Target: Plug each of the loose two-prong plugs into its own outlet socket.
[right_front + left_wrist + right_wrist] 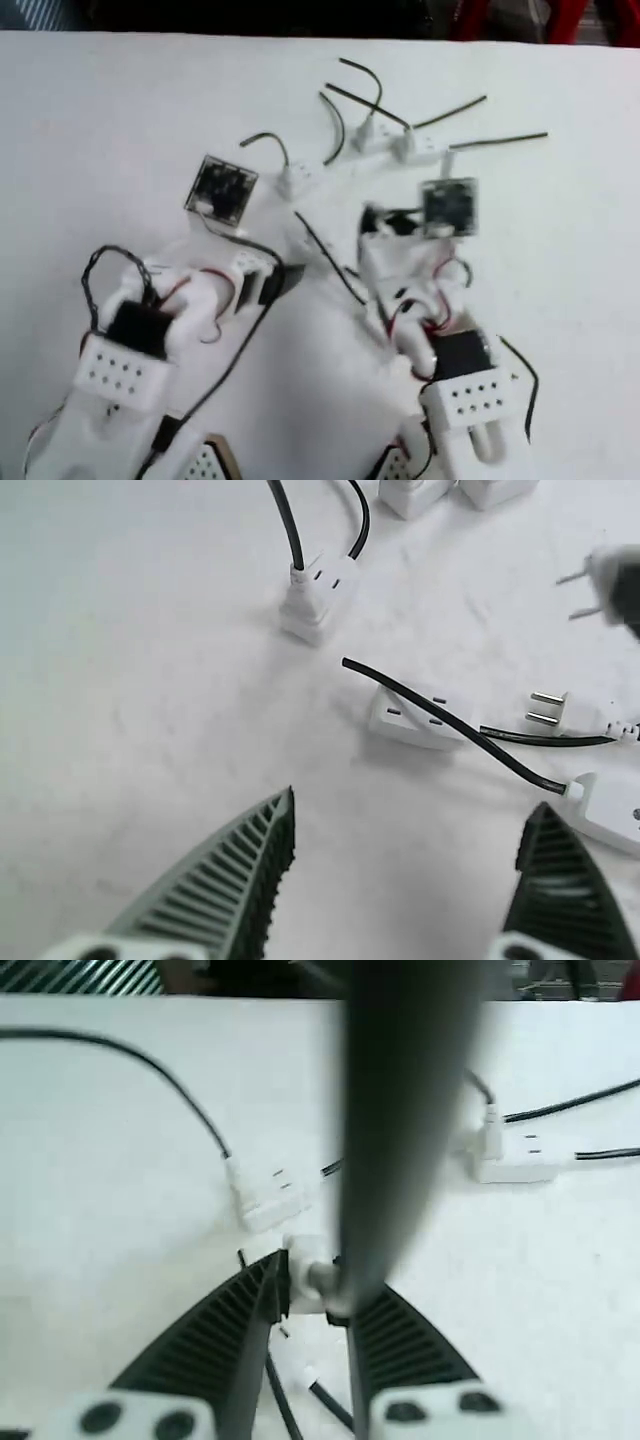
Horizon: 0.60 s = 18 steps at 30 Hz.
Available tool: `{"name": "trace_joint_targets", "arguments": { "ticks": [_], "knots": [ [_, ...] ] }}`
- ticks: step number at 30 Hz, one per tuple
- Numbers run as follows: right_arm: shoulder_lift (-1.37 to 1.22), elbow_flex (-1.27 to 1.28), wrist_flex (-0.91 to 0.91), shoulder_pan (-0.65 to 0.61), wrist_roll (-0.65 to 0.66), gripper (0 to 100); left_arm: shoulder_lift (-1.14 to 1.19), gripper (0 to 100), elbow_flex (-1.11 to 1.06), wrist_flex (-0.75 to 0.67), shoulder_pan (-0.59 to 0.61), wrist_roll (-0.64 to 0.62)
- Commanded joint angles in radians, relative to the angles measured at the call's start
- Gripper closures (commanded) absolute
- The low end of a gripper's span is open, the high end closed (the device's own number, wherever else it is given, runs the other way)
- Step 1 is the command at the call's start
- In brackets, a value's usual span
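My right gripper (pixel 312 1278) is shut on a white two-prong plug (pixel 303 1278), whose black cable (pixel 395 1110) rises close past the camera. A white outlet socket (pixel 265 1195) lies just beyond it on the table, with another socket (pixel 510 1157) farther off. My left gripper (pixel 412 812) hangs open over the table, holding nothing. Ahead of it lie a socket (pixel 408 716), a loose two-prong plug (pixel 553 712) and a farther socket (pixel 318 600). In the high view my right gripper (pixel 373 222) sits mid-table and my left gripper (pixel 283 280) to its left.
Two more sockets (pixel 362 133) (pixel 408 148) with short black cables lie at the back of the white table (pixel 100 120). A black cable (pixel 325 255) runs between the two arms. Another white connector (pixel 612 808) lies by my left gripper. Open table lies to the left.
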<state>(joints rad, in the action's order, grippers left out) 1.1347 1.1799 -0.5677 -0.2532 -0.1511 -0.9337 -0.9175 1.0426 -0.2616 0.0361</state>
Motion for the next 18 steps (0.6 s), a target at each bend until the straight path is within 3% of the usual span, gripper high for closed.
{"name": "trace_joint_targets", "arguments": {
  "ticks": [1, 10, 18],
  "knots": [
    [0.012, -0.006, 0.050, 0.088, -0.057, 98.1, 0.162, 65, 0.109, 0.006, 0.005, 0.008],
    [0.012, 0.025, 0.213, 0.340, -0.186, 98.1, 0.591, 64, 0.397, 0.130, -0.150, -0.098],
    [0.013, 0.025, 0.214, 0.363, -0.218, 98.1, 0.840, 64, 0.560, 0.126, -0.219, -0.270]
  ]
}}
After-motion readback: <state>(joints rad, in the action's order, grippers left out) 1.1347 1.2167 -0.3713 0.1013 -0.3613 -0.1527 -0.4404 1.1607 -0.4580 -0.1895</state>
